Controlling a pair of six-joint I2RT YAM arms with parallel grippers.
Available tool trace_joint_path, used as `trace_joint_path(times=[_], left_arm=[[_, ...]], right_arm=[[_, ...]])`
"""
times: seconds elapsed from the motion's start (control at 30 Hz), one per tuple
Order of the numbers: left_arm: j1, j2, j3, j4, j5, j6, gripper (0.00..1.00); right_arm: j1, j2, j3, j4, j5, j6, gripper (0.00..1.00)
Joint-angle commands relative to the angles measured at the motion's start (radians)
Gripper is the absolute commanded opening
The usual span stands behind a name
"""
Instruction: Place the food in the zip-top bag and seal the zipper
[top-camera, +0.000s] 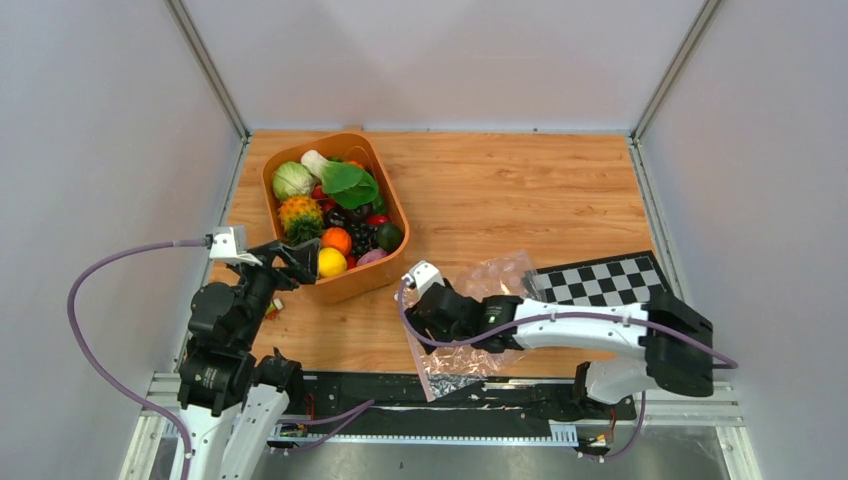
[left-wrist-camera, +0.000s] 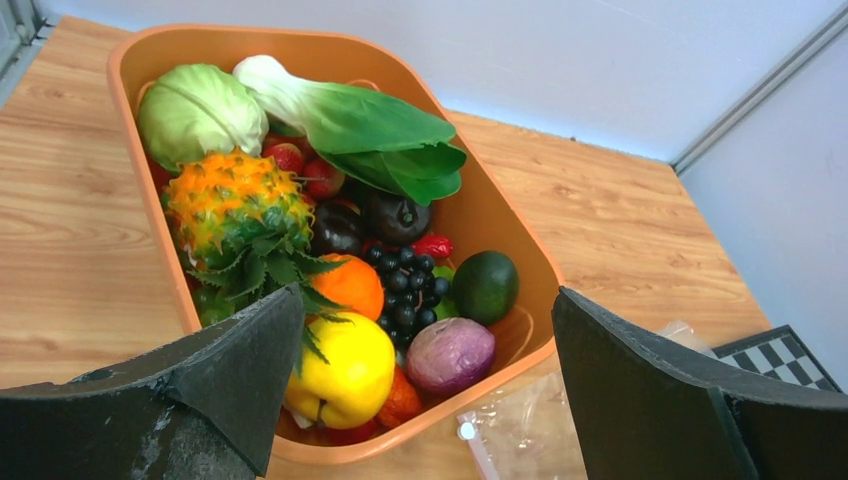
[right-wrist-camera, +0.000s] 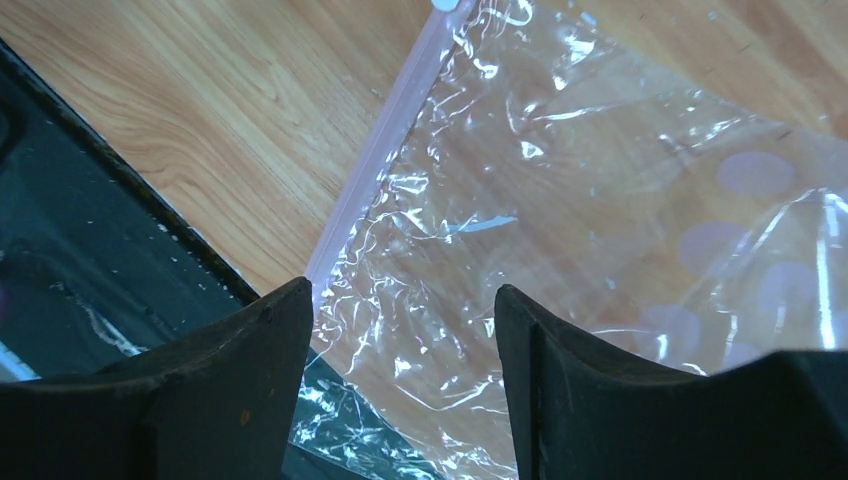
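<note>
food heaped in the tub, bag flat beneath the right hand

from above: colourful food (top-camera: 335, 205) piled in an orange tub (top-camera: 268, 190) at the desk's (top-camera: 520, 180) far left. clear crinkly zip-top bag (top-camera: 500, 272) flat at the near edge, just beside a checkered board (top-camera: 600, 280), one corner over a black strip (top-camera: 520, 400). left hand (top-camera: 300, 262) at the tub's near rim, arm folded upright. right hand (top-camera: 422, 312) over the bag, arm stretched low across the desk.

left wrist: spread wide, holding nothing, pointing about level, high over the tub's near end. pale cabbage (left-wrist-camera: 200, 110) and leafy bok choy (left-wrist-camera: 370, 130) at the far end.

right wrist: parted, nothing gripped. dotted bag beneath, pinkish zipper (right-wrist-camera: 372, 165) running straight away from beside one fingertip. contact with the plastic impossible to tell.
</note>
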Motion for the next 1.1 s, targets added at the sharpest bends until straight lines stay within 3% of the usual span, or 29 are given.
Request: trace_joint_path(times=[0.0, 0.23, 0.67, 0.93, 1.07], left_arm=[[0.004, -0.009, 0.012, -0.011, 0.015, 0.018, 1.00], [0.004, -0.017, 0.014, -0.045, 0.010, 0.027, 1.00], [0.004, -0.029, -0.001, -0.058, 0.020, 0.005, 1.00], [0.004, -0.024, -0.008, -0.061, 0.037, 0.002, 1.00], [0.004, -0.013, -0.013, -0.053, 0.059, -0.001, 1.00]], right_arm=[[0.027, 0.104, 0.048, 0.091, 0.055, 0.090, 0.66], [0.032, 0.275, 0.130, 0.123, 0.015, 0.127, 0.61], [0.032, 0.412, 0.189, 0.166, 0.137, 0.164, 0.51], [0.020, 0.447, 0.197, 0.147, 0.157, 0.172, 0.39], [0.017, 0.433, 0.161, 0.169, 0.146, 0.185, 0.18]])
